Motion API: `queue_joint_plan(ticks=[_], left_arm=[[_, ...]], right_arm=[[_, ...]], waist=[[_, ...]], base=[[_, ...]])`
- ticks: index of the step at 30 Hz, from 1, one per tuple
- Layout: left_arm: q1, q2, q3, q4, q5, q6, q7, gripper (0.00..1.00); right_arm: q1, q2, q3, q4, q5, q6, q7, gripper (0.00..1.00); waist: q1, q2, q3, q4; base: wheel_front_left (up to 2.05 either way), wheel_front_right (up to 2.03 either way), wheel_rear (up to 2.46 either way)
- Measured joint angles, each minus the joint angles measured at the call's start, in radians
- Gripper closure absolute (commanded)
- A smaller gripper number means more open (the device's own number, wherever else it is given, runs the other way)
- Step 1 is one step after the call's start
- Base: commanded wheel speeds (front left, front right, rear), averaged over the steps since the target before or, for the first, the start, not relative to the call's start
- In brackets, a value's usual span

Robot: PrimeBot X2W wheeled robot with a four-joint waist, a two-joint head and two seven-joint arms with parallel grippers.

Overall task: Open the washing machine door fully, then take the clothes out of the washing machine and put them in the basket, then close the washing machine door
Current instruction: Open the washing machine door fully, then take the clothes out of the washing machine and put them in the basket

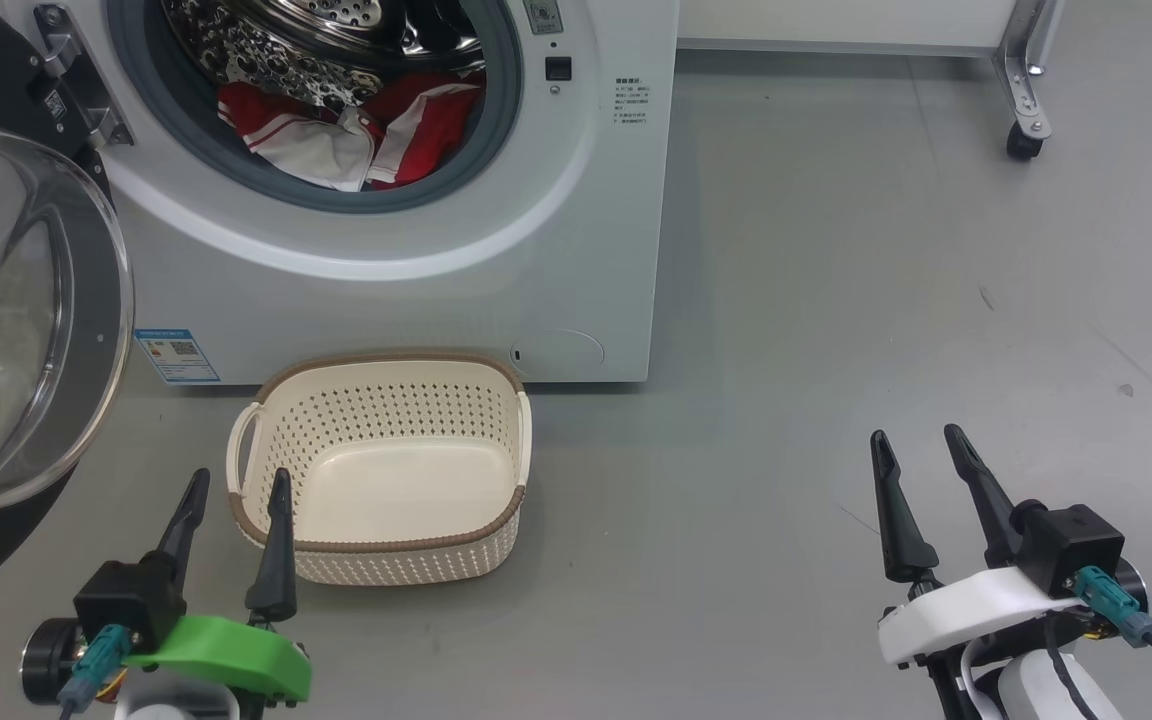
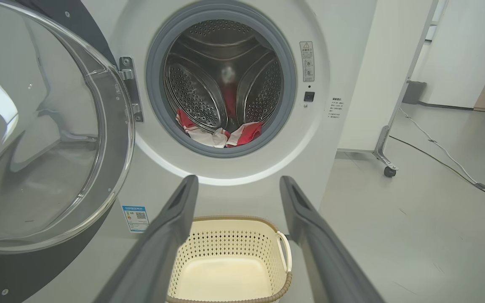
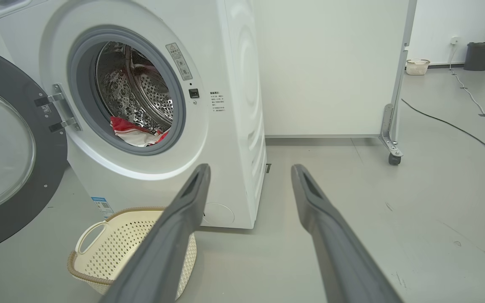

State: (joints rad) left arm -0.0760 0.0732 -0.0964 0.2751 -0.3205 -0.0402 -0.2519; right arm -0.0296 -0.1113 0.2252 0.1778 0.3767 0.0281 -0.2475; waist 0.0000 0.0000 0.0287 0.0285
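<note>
While you scan the head view, log the left gripper (image 1: 241, 478) low left, by the near corner of the basket (image 1: 376, 545), and the right gripper (image 1: 916, 435) low right over bare floor (image 1: 836, 300), both with jaws spread wide, holding nothing. The washing machine door (image 1: 26, 320) hangs open on the left-side hinge (image 1: 76, 85), glass bowl bulging toward the camera, its left part cut off by the frame edge. The clothes (image 1: 356, 130), red with white stripes, lie at the bottom front of the drum (image 1: 336, 30) of the washing machine (image 1: 496, 250); how many pieces, you can't tell. Your left wrist view looks straight down the drum to its back wall; your right wrist view takes the mouth at a slant and adds the machine's side panel (image 3: 242, 105), a caster (image 3: 394, 159) and a dark bin (image 3: 479, 55). The basket sits on the floor just before the machine, open side up, long axis along the machine front, handles at its ends.
</note>
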Motion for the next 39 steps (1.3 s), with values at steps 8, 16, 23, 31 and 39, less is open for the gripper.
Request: queue_joint_plan(ticks=[8, 16, 23, 31, 39], left_arm=[[0.005, -0.001, -0.002, -0.017, 0.004, 0.002, 0.000, 0.00], [0.011, -0.002, -0.014, -0.026, 0.006, 0.002, 0.000, 0.00], [0.025, -0.002, -0.019, -0.031, 0.007, 0.002, 0.000, 0.00], [0.026, -0.002, -0.026, -0.031, 0.009, 0.001, 0.000, 0.00], [0.026, -0.001, -0.027, -0.033, 0.016, 0.001, 0.000, 0.00]], right_arm=[[0.005, 0.001, 0.000, -0.001, 0.000, 0.000, 0.000, 0.00], [0.014, 0.002, 0.000, -0.003, 0.000, 0.000, 0.000, 0.00], [0.014, 0.002, 0.001, -0.005, 0.000, 0.000, 0.000, 0.00], [0.014, 0.003, 0.002, -0.005, -0.002, 0.000, 0.000, 0.00], [0.014, 0.003, 0.003, -0.005, -0.002, 0.001, 0.000, 0.00]], waist=[[0.0000, 0.0000, 0.001, -0.001], [0.0000, 0.0000, 0.001, -0.001], [0.0000, 0.0000, 0.003, 0.000], [0.0000, 0.0000, 0.006, -0.002], [0.0000, 0.0000, 0.008, -0.002]], base=[[0.00, 0.00, 0.00], [0.00, 0.00, 0.00], [0.00, 0.00, 0.00], [0.00, 0.00, 0.00], [0.00, 0.00, 0.00]])
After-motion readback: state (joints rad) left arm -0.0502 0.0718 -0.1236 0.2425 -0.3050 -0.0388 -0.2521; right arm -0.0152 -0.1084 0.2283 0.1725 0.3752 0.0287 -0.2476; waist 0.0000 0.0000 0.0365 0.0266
